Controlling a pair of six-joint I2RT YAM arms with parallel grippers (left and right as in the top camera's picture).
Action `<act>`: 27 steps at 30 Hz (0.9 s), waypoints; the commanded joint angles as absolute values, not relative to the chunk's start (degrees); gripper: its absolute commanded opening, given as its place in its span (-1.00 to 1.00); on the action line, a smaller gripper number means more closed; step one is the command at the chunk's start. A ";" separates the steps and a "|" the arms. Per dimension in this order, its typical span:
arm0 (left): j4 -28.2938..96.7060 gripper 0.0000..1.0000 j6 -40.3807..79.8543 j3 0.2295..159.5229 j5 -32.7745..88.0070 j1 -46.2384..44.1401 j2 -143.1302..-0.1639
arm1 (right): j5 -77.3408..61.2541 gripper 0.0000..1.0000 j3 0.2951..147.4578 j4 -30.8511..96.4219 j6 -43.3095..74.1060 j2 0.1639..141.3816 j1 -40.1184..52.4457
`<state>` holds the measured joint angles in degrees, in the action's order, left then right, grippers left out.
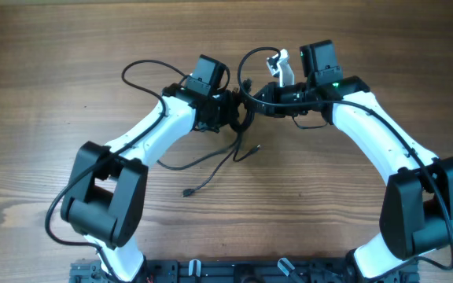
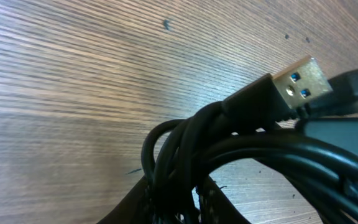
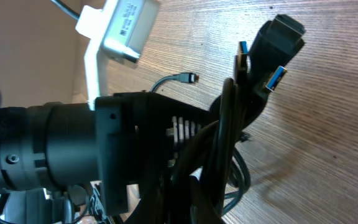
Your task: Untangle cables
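The cables (image 1: 244, 119) are a bunch of thin black cords held up between my two grippers at the table's upper middle. My left gripper (image 1: 237, 110) is closing on the bunch from the left. In the left wrist view the cords (image 2: 229, 143) run through its jaws (image 2: 179, 208), with a silvery USB plug (image 2: 300, 81) sticking out. My right gripper (image 1: 258, 102) is shut on the bunch from the right. In the right wrist view the cords (image 3: 229, 137) rise from its jaws (image 3: 229, 199) to two blue-tongued plugs (image 3: 277, 76). Loose ends (image 1: 187, 191) trail onto the table.
A second loose plug end (image 1: 255, 147) lies on the wooden table (image 1: 46, 157) below the grippers. A thin cord loops above the right gripper (image 1: 250, 56). The left arm's black wrist and white camera mount (image 3: 120, 28) fill the left of the right wrist view.
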<state>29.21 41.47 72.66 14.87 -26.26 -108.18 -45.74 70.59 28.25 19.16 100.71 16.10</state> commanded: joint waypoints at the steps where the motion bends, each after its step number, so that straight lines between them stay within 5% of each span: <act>1: 27.14 -0.63 41.89 72.97 14.48 -27.27 -110.91 | -47.99 -0.91 70.81 28.49 18.15 98.78 16.53; 15: 26.15 -0.92 40.73 72.99 13.23 -25.21 -110.91 | -45.78 -0.91 70.81 30.76 18.04 98.78 16.53; 16: 25.85 -0.92 40.73 72.99 13.13 -25.21 -110.89 | -45.39 -0.84 70.81 30.94 18.20 98.78 16.53; 19: 26.00 -0.92 40.82 72.99 13.17 -24.23 -109.58 | -45.04 -0.11 70.81 31.05 19.38 98.78 16.53; 27: 31.35 -0.92 56.69 72.99 10.68 -18.24 -103.63 | -46.00 0.08 70.83 30.37 21.02 98.76 16.95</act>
<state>30.46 47.16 72.66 12.29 -20.71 -108.09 -43.90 70.59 30.83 20.05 100.49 16.27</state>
